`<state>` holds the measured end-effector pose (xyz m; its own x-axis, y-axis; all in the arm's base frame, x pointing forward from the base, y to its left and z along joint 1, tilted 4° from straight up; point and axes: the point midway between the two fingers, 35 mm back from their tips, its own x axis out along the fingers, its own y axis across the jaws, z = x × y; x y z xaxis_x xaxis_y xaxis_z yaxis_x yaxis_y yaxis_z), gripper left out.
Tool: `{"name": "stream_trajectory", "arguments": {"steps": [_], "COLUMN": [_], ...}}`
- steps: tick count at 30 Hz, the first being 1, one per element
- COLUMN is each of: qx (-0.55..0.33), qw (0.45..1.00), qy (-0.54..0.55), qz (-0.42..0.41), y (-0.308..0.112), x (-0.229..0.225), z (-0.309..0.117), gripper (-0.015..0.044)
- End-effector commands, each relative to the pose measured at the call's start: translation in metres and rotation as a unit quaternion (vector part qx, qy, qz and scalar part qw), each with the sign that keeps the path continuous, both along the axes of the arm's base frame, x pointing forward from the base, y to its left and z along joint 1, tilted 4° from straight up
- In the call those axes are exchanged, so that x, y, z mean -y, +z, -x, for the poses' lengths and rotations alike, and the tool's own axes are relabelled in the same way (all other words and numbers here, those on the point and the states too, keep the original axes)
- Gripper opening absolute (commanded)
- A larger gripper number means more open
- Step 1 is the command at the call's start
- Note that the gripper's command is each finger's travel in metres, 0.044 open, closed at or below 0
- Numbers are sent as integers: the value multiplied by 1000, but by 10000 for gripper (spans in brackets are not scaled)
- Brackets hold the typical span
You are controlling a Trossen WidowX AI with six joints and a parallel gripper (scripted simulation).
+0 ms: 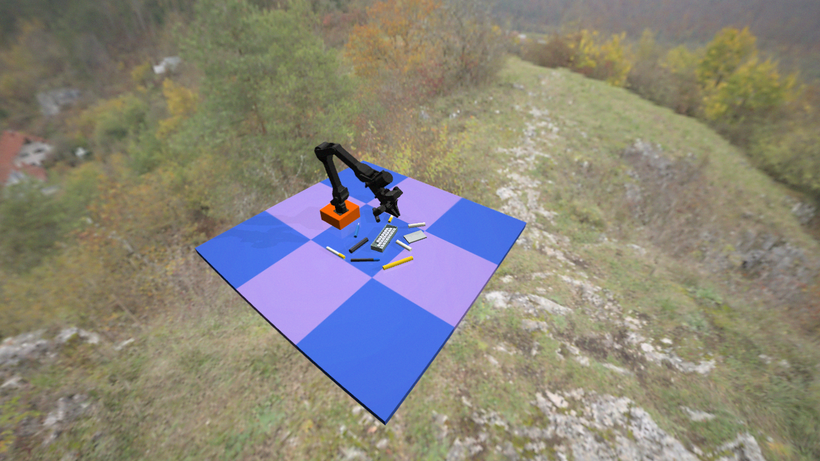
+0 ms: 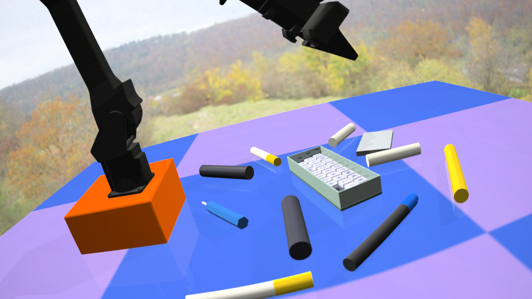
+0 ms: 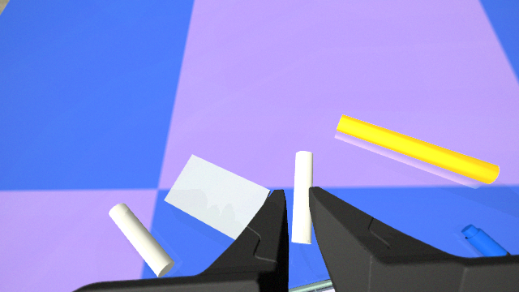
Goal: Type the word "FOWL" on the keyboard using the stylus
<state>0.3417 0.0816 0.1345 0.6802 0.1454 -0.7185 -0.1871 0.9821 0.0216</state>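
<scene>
The stylus, a blue six-sided pen with a thin white tip, lies on the desk between the orange base and the keyboard. It is not in the wrist view. The keyboard is a pale green tray with white lettered keys; only a sliver of its rim shows at the bottom of the wrist view. My gripper hangs high above the desk, beyond the stylus. Its fingers are nearly together and hold nothing; the white stick seen through their narrow gap lies on the desk.
A white stick and a grey slab lie beyond the keyboard. A yellow rod is to their right. Black cylinders and a blue-tipped black rod lie around the keyboard.
</scene>
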Motion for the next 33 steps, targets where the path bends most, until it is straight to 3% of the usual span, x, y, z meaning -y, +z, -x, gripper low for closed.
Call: {"name": "stream_trajectory", "arguments": {"steps": [1,8,20,26,33], "qx": [-136,-340,-345,-344,-344], "qw": [989,928,926,926,926], "qy": [26,68,69,68,68], "qz": [44,134,136,138,138], "y": [-55,-126,-127,-123,-123], "x": [-17,-30,-29,26,28], "z": [18,69,69,49,49], "gripper": [0,0,0,0,0]}}
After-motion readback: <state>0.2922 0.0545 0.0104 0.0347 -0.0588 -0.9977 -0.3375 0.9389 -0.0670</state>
